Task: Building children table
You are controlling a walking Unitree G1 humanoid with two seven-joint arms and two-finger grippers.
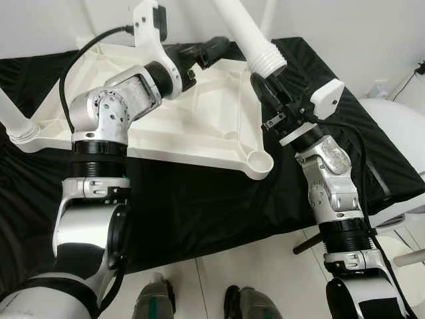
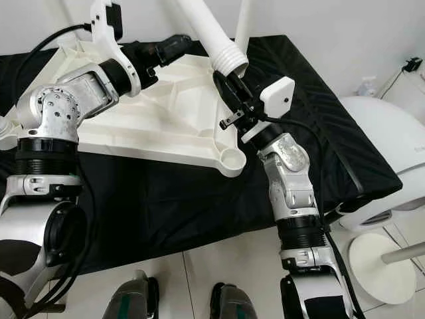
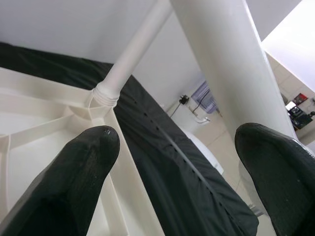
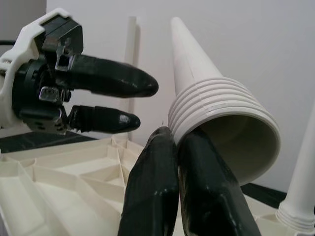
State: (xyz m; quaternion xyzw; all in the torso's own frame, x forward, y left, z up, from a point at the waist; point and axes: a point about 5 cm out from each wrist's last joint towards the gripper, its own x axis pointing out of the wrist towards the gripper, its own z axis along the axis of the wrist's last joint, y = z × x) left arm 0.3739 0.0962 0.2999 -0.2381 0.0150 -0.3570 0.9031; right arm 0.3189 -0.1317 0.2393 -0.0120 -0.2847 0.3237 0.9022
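Tabletop (image 1: 199, 119), white plastic and turned underside up, lay on a bench covered with a black cloth (image 1: 219, 206); its ribbed underside and a round empty corner socket (image 1: 257, 161) faced the camera. A fitted leg (image 3: 129, 58) stood in the far corner socket, and another fitted leg (image 1: 14, 118) rose at the robot's left corner.

The right pincer (image 1: 267, 90) reached up from the robot's right over the near right edge of the tabletop. In the right wrist view its two black fingers (image 4: 162, 196) lay pressed together, closed, with their tips touching the ribbed rim of a loose leg (image 4: 216, 113). That loose leg, a white tapering tube with a threaded open end, hung tilted above the tabletop's right side, the open end pointing down toward the pincer. Whether the fingers actually pinched the rim could not be told.

The left pincer (image 1: 211, 50) stretched across the tabletop from the robot's left, near the loose leg's upper shaft. Its fingers (image 3: 81, 177) stood wide apart, open, with the loose leg's shaft running close beside one finger but not between the tips.

White round furniture (image 2: 388, 153) stood on the tiled floor (image 2: 226, 259) to the robot's right, just beside the bench.
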